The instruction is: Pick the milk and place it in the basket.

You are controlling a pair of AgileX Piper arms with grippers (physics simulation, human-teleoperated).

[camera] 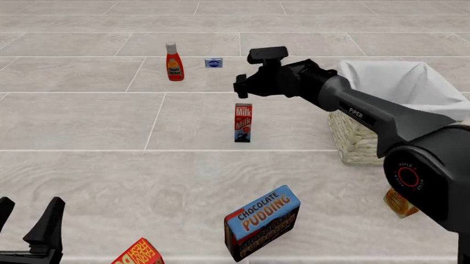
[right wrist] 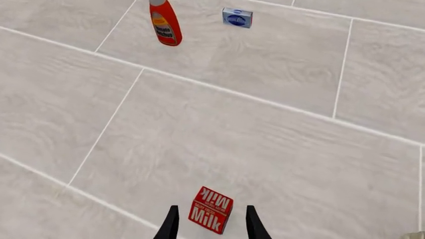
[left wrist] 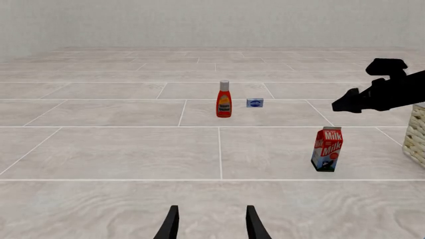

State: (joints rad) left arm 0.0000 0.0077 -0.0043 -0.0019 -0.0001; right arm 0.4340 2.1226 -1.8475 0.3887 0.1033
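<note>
- Right gripper (right wrist: pixel 211 225) points steeply down above the upright milk (camera: pixel 243 122), fingers apart, empty.
- Left gripper (left wrist: pixel 212 225) sits low, level, fingers apart, empty.

**Surfaces and finishes**

The table (camera: pixel 88 121) is showing matt pale stone-like tiles. The milk (camera: pixel 243 122) is looking like printed paper carton, the basket (camera: pixel 356 140) like rough woven wicker with white cloth (camera: pixel 400 82) lining, the right arm (camera: pixel 367 115) matt black.
</note>
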